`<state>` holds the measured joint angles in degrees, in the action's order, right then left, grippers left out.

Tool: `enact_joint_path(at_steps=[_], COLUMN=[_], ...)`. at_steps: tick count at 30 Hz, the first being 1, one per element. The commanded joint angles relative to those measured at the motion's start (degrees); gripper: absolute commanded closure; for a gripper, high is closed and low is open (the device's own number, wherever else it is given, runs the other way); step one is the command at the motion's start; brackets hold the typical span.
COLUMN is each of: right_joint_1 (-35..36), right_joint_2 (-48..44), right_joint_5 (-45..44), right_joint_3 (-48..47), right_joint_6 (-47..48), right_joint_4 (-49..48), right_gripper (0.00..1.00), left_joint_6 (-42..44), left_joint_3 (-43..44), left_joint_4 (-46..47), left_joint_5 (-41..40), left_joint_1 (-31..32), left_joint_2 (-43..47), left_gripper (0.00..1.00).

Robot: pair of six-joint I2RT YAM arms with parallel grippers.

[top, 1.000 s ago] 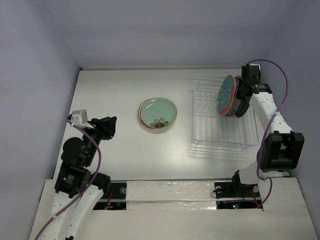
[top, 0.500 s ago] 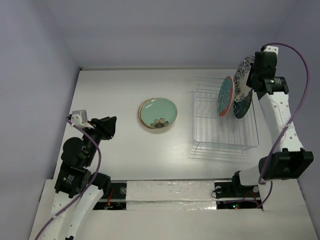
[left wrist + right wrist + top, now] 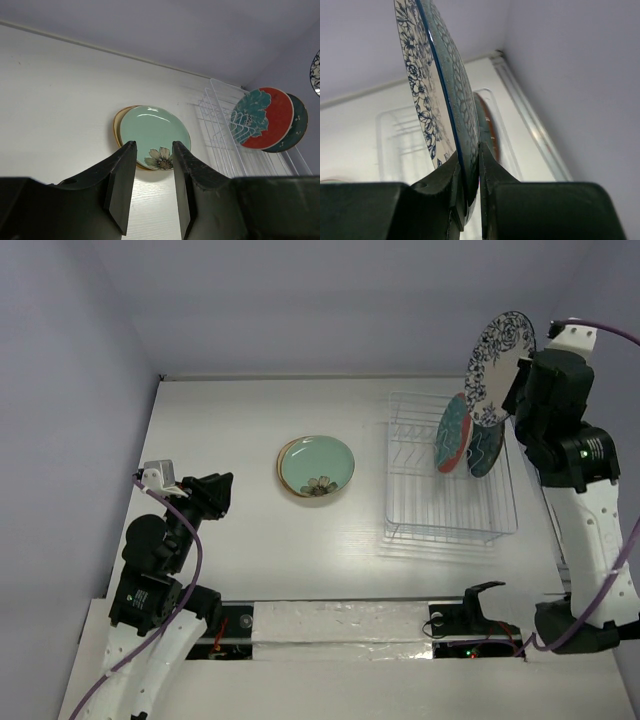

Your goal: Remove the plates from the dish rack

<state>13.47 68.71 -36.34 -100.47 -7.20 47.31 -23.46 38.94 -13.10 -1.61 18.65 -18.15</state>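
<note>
My right gripper [image 3: 520, 375] is shut on the rim of the white plate with blue floral rim [image 3: 498, 353] and holds it upright, high above the dish rack [image 3: 430, 520]; the plate fills the right wrist view [image 3: 440, 85] edge-on. The red plate with teal flower [image 3: 452, 432] and the dark teal plate [image 3: 484, 450] stand in the rack's far end. The mint green plate [image 3: 316, 464] lies on the tan plate [image 3: 284, 462] at the table's middle. My left gripper [image 3: 152, 150] is open and empty, near the left front, pointing at that stack.
The white table [image 3: 230, 410] is walled by purple panels at the back and on both sides. The rack's near slots hold nothing. A white padded strip [image 3: 340, 625] runs along the near edge between the arm bases.
My right gripper has lifted the white and blue plate up out of the rack, from beside the red plate to well above it. The left arm has not moved.
</note>
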Motion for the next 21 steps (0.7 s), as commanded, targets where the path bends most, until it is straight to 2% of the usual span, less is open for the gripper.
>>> enact_joint_path(at_steps=[1, 2, 3, 9, 12, 16, 21], right_joint_1=[1.9, 2.8, 4.0, 10.8, 12.9, 14.7, 16.7], right_joint_2=[-3.7, -4.1, -4.4, 1.5, 6.1, 12.3, 20.8], right_joint_5=[13.4, 17.5, 25.2, 40.4, 45.4, 46.6, 47.3], right_joint_3=[2.8, 4.9, 9.3, 20.4, 26.2, 30.2, 33.0], right_joint_6=[-6.7, -8.3, -11.5, -21.3, -28.1, -35.8, -40.7], right_joint_4=[-14.4, -16.5, -21.1, -35.3, -48.5, -57.3, -65.0], right_gripper=[1.00, 1.00, 1.00, 1.00, 1.00, 1.00, 1.00], left_joint_6=[-0.4, -0.4, -0.4, -0.4, -0.4, -0.4, -0.4], left_joint_3=[0.3, 0.3, 0.3, 0.2, 0.2, 0.2, 0.1], left_joint_4=[2.3, 2.3, 2.2, 2.2, 2.2, 2.3, 2.4], left_joint_5=[-0.2, -0.2, -0.3, -0.8, -0.7, -0.6, -0.3], left_joint_1=[0.2, 0.2, 0.2, 0.2, 0.2, -0.3, -0.3], left_joint_2=[0.0, 0.0, 0.1, 0.7, 0.6, 0.6, 0.7], left_gripper=[0.68, 0.68, 0.68, 0.68, 0.68, 0.68, 0.68])
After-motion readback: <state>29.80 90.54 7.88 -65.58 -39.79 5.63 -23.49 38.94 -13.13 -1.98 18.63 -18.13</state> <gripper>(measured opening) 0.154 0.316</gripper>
